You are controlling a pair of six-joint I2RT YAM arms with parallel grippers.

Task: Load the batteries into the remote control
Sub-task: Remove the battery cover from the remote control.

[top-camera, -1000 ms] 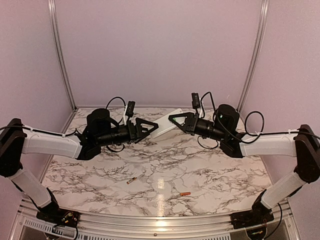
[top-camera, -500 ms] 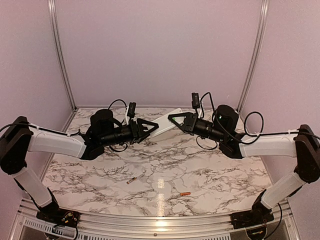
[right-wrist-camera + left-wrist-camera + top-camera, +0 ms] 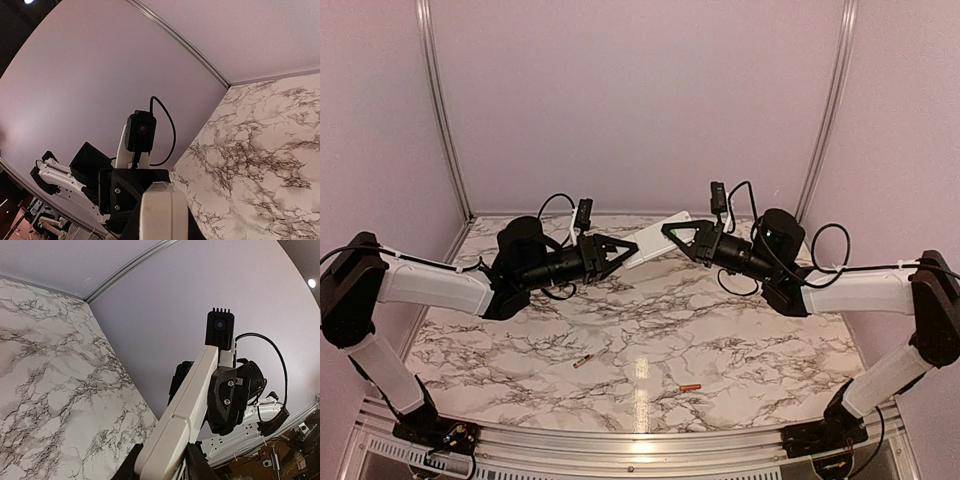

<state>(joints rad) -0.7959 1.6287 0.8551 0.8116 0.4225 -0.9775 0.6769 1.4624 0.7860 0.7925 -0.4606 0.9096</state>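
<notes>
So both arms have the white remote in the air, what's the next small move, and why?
Probably the left gripper should let go. The remote control is in the air with the right gripper clamped on its other end, so one grip looks enough. The gold battery and orange battery lie untouched on the table, and fetching them needs a free gripper.

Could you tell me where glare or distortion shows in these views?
Top view: a glare streak on the table near the front edge; the corner rails bow. Left wrist view: a lamp flares top right. Right wrist view: the remote control looms large and soft.
</notes>
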